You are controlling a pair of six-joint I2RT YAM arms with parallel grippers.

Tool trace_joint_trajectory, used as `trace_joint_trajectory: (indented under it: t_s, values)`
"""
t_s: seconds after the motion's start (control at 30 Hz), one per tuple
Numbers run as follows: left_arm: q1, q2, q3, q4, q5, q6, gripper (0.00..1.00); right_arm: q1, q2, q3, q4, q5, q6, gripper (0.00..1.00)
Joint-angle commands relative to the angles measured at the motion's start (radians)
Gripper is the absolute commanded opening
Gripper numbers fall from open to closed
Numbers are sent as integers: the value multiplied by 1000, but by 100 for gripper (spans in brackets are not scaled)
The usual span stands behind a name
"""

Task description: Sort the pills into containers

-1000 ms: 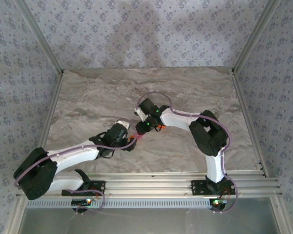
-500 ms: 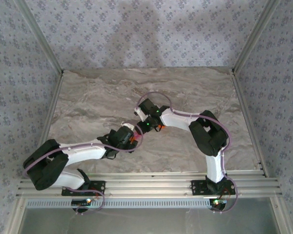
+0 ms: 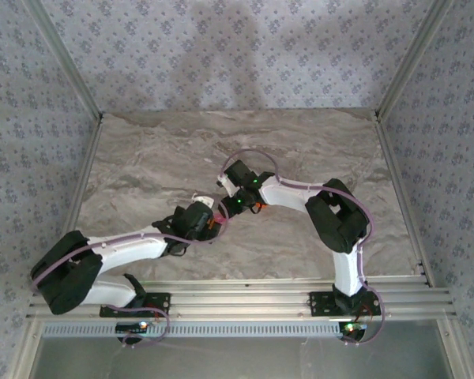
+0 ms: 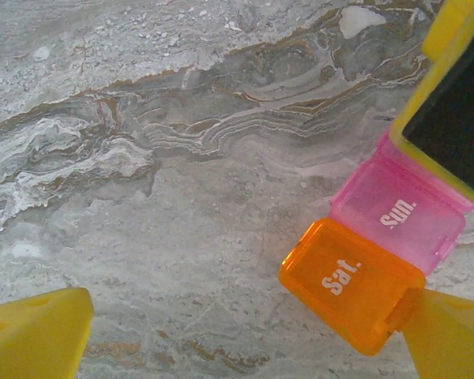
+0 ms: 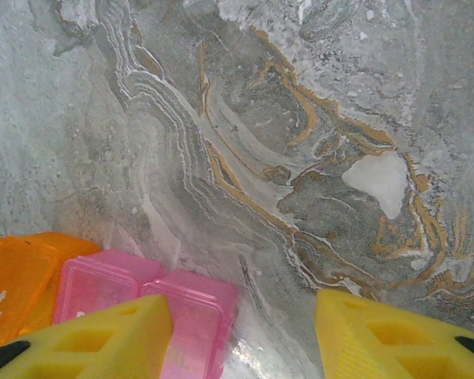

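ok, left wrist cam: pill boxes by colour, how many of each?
Orange box, lid marked "Sat.": 1
Pink box, lid marked "Sun.": 1
Pink box, mostly hidden by the other gripper: 1
Total: 3, joined side by side

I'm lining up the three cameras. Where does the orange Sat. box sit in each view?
Top external: orange box, a tiny coloured speck mid-table where the two arms meet, too small to make out clearly.
Left wrist: lower right, Sat. label facing up.
Right wrist: bottom left corner, partly cut off by the picture's edge.
Shared landmark: the pink box joined to its side.
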State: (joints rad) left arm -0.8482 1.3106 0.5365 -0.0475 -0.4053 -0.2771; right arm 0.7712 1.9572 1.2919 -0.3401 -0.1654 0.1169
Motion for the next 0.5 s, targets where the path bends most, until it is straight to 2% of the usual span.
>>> trace_joint_trajectory:
  t_s: [0.0, 0.47]
  values:
    - [17, -21, 14, 8, -9, 3, 99, 8, 54, -42, -73, 26, 8, 53]
    - [130, -44, 13, 43, 44, -32, 99, 12, 60, -50, -68, 24, 10, 53]
